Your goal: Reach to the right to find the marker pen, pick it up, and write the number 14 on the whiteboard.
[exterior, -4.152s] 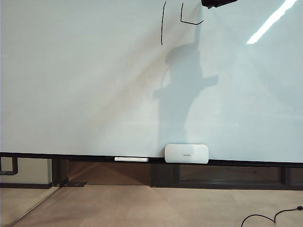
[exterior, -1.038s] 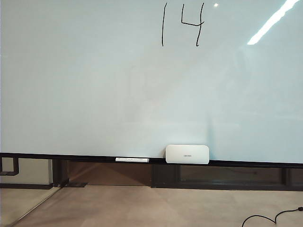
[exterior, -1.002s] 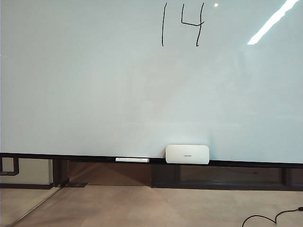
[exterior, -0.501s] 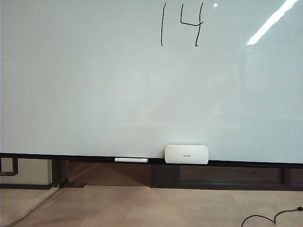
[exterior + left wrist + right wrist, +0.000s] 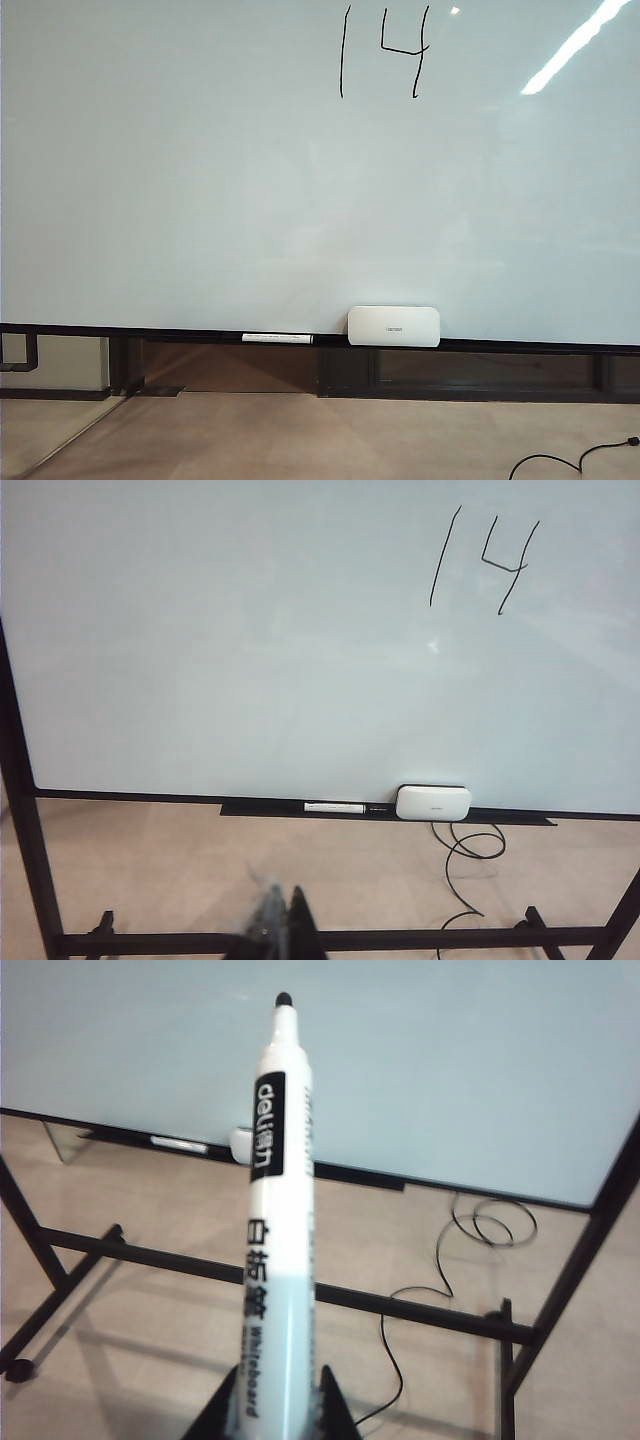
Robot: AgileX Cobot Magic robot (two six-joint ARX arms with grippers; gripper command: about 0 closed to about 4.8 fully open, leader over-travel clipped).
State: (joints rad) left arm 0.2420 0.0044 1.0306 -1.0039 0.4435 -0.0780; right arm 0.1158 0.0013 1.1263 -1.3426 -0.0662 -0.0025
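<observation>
Right gripper [image 5: 270,1400] clamped on white, black-labelled marker pen [image 5: 276,1210], tip towards glossy pale whiteboard [image 5: 450,1060], well apart. Left gripper [image 5: 280,925] apparently closed, blurred.

Number 14 [image 5: 383,53] handwritten in black near top of whiteboard [image 5: 200,180]. Marker pen [image 5: 279,1220] barrel: "deli" in white on black patch, Chinese characters below, then "Whiteboard". Small print on eraser [image 5: 394,326] unreadable.
</observation>
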